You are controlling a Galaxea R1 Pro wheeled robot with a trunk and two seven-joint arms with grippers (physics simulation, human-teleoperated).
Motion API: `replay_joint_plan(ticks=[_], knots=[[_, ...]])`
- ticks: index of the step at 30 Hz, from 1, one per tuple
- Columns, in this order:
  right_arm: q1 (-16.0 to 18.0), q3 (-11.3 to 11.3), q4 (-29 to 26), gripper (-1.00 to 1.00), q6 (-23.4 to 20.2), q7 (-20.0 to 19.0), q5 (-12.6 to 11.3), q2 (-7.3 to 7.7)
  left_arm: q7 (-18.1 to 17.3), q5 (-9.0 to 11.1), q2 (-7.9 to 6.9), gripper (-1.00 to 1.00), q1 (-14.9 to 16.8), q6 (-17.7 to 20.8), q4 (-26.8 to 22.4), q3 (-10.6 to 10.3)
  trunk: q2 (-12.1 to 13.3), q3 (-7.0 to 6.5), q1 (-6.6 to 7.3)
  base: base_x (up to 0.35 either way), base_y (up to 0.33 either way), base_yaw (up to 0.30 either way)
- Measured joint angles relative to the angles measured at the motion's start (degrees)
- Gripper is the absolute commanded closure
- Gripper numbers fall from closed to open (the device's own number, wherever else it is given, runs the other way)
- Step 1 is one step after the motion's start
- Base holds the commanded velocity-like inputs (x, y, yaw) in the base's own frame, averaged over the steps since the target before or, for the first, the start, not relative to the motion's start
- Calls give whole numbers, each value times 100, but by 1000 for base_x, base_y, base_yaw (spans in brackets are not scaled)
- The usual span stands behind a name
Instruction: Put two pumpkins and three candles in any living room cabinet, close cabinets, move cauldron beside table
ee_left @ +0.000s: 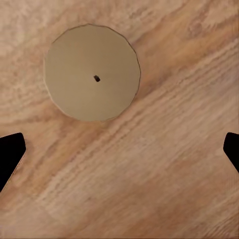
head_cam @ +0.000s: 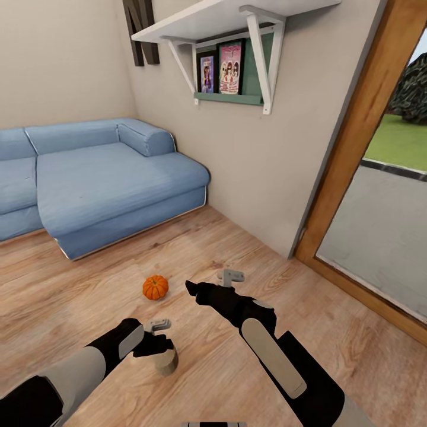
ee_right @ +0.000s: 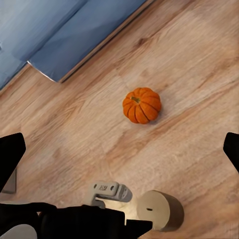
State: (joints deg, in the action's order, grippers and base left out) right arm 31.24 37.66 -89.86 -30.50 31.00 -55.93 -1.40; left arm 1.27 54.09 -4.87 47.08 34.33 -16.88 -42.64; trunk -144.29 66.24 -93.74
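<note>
One orange pumpkin [head_cam: 155,287] sits on the wooden floor in front of the sofa; the right wrist view has the pumpkin [ee_right: 142,105] too. A stubby grey-brown candle [head_cam: 168,361] stands upright on the floor, nearer to me. My left gripper [head_cam: 155,344] hovers just above the candle, open. In the left wrist view the candle's round top [ee_left: 92,72] lies beyond the wide-apart fingertips [ee_left: 10,154], not between them. My right gripper [head_cam: 191,289] hangs open above the floor, just right of the pumpkin, holding nothing. The other pumpkin, other candles, cabinet, cauldron and table are out of view.
A blue corner sofa [head_cam: 107,184] fills the left and back. A white wall shelf [head_cam: 237,18] with framed pictures hangs on the right wall. A glass door in a wooden frame [head_cam: 356,148] stands at the right. Wooden floor [head_cam: 89,308] surrounds the arms.
</note>
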Motion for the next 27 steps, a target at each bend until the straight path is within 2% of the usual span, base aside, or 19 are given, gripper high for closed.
replay_joint_plan(ticks=[7,27], knots=[[0,0,2,-100,5,0,0,0,0,0,0,-100,0,-171,25,-3,0,0,1,71,43,0],[0,0,2,-100,1,1,0,0,8,-1,0,-100,0,-193,39,-3,0,0,0,72,38,0]])
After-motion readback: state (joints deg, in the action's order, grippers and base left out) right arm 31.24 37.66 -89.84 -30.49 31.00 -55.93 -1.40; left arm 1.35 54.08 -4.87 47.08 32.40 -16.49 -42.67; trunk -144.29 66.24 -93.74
